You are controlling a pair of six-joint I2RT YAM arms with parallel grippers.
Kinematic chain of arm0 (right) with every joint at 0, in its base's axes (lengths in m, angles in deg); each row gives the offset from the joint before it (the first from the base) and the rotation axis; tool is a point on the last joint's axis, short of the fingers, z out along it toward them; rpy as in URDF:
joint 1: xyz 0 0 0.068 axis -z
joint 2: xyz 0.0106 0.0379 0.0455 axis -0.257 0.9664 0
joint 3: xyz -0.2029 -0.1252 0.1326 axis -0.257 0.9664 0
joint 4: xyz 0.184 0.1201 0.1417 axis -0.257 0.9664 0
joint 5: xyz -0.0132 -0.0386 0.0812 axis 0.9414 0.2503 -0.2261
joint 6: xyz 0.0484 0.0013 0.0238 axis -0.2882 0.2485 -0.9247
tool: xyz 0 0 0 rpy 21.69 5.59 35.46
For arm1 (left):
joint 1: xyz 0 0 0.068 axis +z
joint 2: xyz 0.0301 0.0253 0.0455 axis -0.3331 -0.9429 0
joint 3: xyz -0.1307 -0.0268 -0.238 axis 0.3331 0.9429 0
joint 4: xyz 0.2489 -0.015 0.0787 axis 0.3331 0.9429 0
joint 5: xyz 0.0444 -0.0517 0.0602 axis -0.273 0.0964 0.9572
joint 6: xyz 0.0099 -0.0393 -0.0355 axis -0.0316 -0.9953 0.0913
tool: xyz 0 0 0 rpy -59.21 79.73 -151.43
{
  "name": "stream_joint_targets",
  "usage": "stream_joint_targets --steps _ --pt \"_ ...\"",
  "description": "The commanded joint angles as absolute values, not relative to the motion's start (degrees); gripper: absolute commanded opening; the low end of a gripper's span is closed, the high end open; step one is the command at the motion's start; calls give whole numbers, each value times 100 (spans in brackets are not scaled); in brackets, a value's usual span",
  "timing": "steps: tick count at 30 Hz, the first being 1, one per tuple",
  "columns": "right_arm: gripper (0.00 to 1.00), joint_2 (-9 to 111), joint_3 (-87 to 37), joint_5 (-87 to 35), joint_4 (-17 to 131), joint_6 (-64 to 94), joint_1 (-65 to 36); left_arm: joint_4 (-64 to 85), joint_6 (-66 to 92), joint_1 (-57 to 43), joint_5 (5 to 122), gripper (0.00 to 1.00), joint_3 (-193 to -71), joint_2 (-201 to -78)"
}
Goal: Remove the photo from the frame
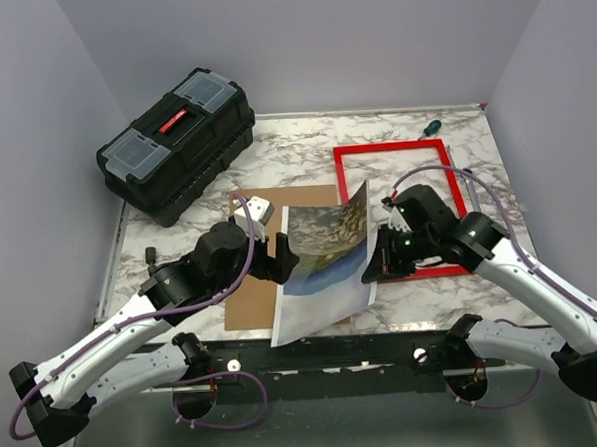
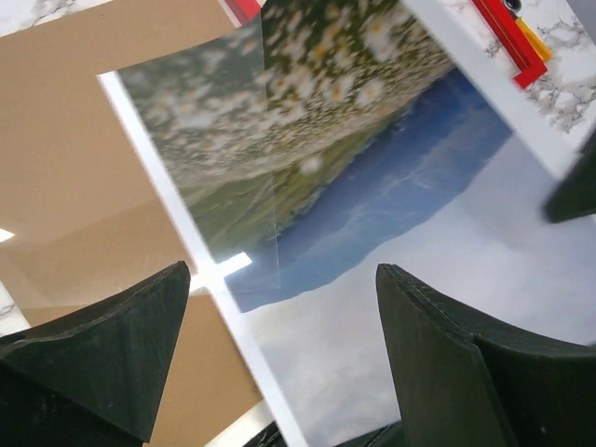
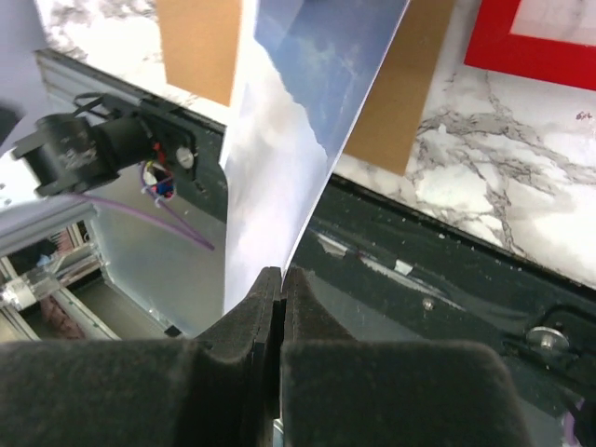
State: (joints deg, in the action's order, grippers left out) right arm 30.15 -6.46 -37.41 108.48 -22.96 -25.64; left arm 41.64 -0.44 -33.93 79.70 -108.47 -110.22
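Black, soft-looking pads of the right gripper [image 3: 282, 277] press flat together on a thin edge of the photo [image 3: 279, 121], pinching it. The sheet is a glossy print with a white border: pale cloudy sky at the near end, a blue band of hills, then a speckled flowery field. It is out of the frame [image 1: 400, 148] and sits just left of it, curled rather than flat. The field half bows upward beside the right gripper, and the sky half is held up in the air over the table's [image 1: 453, 296] near edge. Its left part overlaps the brown board [image 1: 248, 301], a plain matte rectangle. The left gripper [image 2: 284, 279] hangs over the photo's left border with jaws wide apart, holding nothing. The frame, thin and bright red, lies flat on the marbled top, and its near-left corner is hidden under the photo. Open marble shows to the right of the frame. A black toolbox [image 1: 174, 140] stands far left, and a green-handled screwdriver [image 1: 432, 127] lies beyond the frame.
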Motion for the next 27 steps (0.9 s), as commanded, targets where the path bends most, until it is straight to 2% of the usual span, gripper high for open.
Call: stream_joint_targets --steps 1,6,13,15,20,27 --pt "1 2621 -1551 -3734 12314 -1886 -2572 4221 120 -3060 7490 84 -11040 -10928" --pt "1 2513 -2936 -3956 12871 -1869 -2575 4356 210 -2786 7396 84 -11276 -10945" --pt "1 3067 -5138 -4151 13079 -1930 -2572 4458 50 -2681 7510 84 -11503 -10712" --pt "1 3286 -5447 -4174 13029 -1894 -2572 4539 0 -2678 7729 84 -11576 -10527" --pt "1 3602 -5153 -4494 12166 -1724 -2575 4822 -26 -2675 8736 84 -11767 -9722" --pt "1 3764 -3289 -4392 9596 -2214 -2576 5592 234 -2672 9627 84 -12354 -8905"
